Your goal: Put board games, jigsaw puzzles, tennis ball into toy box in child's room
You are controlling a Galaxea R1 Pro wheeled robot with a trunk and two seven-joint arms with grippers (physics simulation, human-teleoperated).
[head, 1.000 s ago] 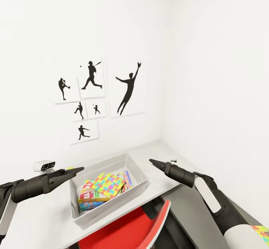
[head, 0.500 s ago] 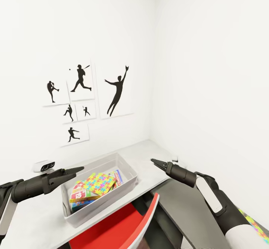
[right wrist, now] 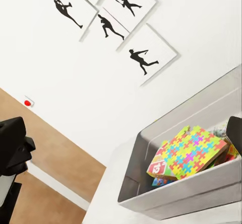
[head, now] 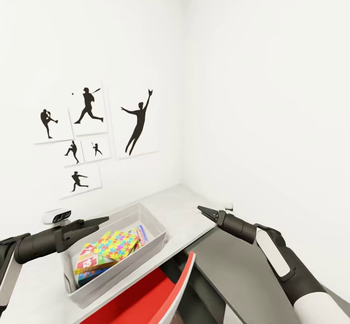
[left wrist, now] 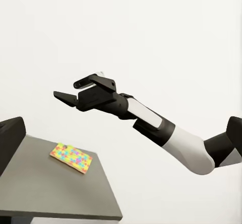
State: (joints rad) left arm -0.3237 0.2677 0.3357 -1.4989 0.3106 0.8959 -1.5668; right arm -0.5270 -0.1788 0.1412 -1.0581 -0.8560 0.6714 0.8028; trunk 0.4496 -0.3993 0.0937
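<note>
The toy box point(head: 154, 236) stands on the light grey tabletop point(head: 182, 207), near the room corner. Inside it one jigsaw puzzle point(head: 114, 244) lies on top of the board games point(head: 88, 262). A second jigsaw puzzle point(left wrist: 72, 158) lies on the dark tabletop section. My left end effector point(head: 99, 221) and my right end effector point(head: 203, 211) are both open, empty, above the tabletop.
</note>
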